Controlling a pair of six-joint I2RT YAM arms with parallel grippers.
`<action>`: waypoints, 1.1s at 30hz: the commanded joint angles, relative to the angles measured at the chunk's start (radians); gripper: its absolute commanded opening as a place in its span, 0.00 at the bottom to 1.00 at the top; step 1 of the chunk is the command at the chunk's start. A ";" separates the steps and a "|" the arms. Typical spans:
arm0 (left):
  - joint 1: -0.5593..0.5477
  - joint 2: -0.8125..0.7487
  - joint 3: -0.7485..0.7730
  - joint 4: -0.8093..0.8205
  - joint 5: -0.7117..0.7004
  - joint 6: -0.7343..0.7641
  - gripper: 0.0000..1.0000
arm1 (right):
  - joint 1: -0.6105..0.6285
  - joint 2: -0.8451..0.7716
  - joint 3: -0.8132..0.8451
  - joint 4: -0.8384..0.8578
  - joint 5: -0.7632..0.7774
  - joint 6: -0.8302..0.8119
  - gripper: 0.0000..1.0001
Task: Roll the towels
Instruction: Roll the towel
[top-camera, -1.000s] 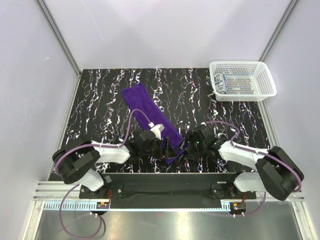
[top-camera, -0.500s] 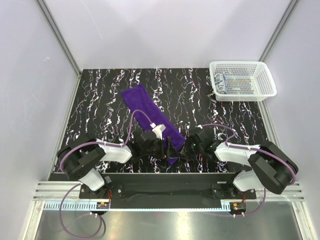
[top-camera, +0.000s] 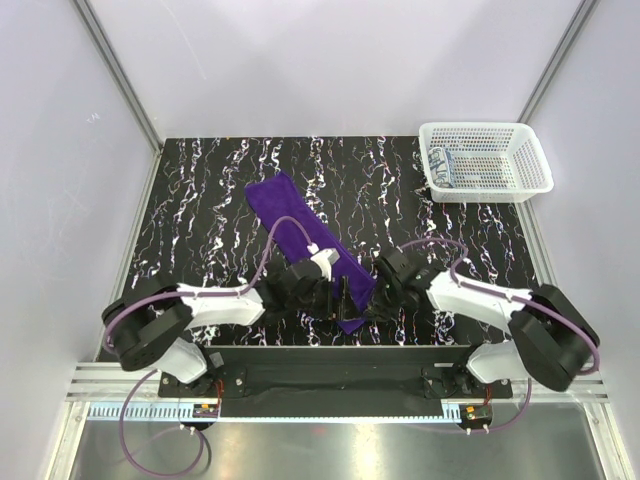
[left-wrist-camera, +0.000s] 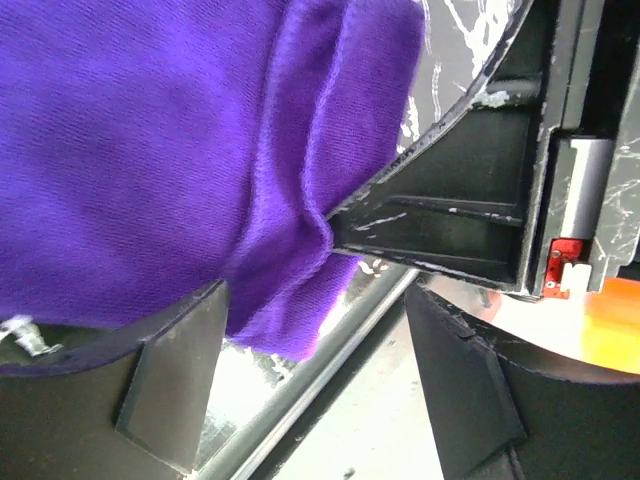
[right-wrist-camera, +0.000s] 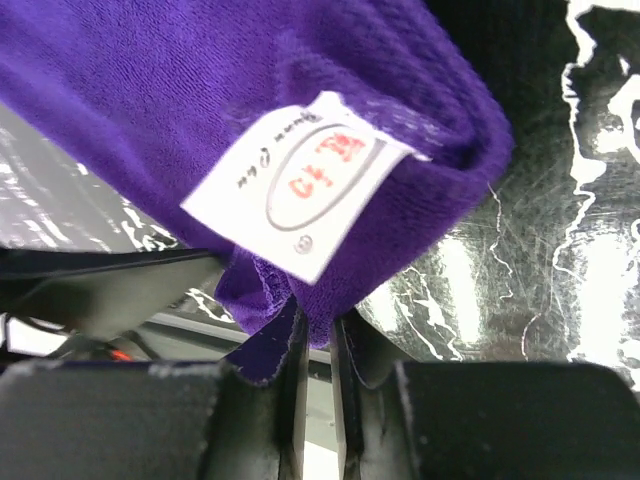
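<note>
At the near edge of the bench (top-camera: 200, 200), right claw (right-wrist-camera: 315, 335) clenched on a corner of the purple towel (top-camera: 290, 215), just below its white tag (right-wrist-camera: 300, 185). Beside it, left claw (left-wrist-camera: 316, 300) released, fingers (left-wrist-camera: 170, 400) wide apart astride the towel's hem. Farther back, towel flat, slanting leftward. Far right, patterned towel (top-camera: 443, 165) inside the basket (top-camera: 485, 127).
</note>
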 joint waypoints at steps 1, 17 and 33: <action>-0.001 -0.088 0.062 -0.166 -0.128 0.098 0.77 | 0.011 0.071 0.099 -0.196 0.026 -0.107 0.17; -0.249 -0.297 0.070 -0.329 -0.585 0.375 0.76 | 0.008 0.348 0.471 -0.473 -0.014 -0.343 0.16; -0.507 0.134 0.346 -0.352 -0.782 0.492 0.73 | 0.003 0.342 0.449 -0.475 -0.043 -0.357 0.16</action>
